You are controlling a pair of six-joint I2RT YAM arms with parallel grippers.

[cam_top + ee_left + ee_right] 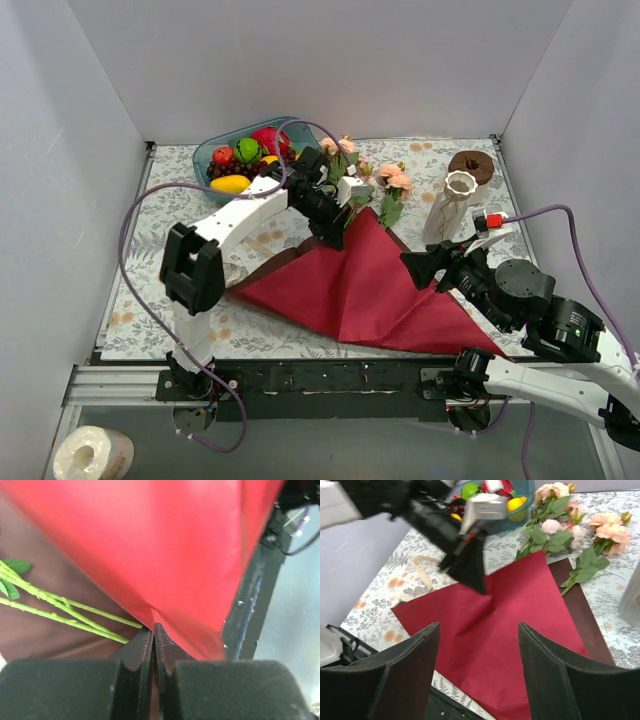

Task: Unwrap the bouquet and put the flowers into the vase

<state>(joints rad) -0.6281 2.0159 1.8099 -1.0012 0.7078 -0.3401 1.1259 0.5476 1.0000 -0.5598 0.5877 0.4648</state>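
Note:
The bouquet lies partly unwrapped. Its maroon paper (365, 290) (520, 610) is partly lifted off the table, and my left gripper (335, 235) (154, 630) (476, 584) is shut on a pinched fold near the sheet's far edge. The flowers (345, 160) (550, 525), pink and peach roses with green leaves, lie just beyond the paper. Their green stems (65, 612) show beside the left jaws. The white vase (447, 205) stands upright to the right of the flowers. My right gripper (415, 268) (479, 626) hovers open over the paper's right part, holding nothing.
A teal bowl of fruit (250, 150) sits at the back left and a brown ring (470, 165) behind the vase. A cream ribbon (422, 572) lies loose on the floral cloth left of the paper. White walls enclose three sides. A paper roll (92, 455) lies off the table.

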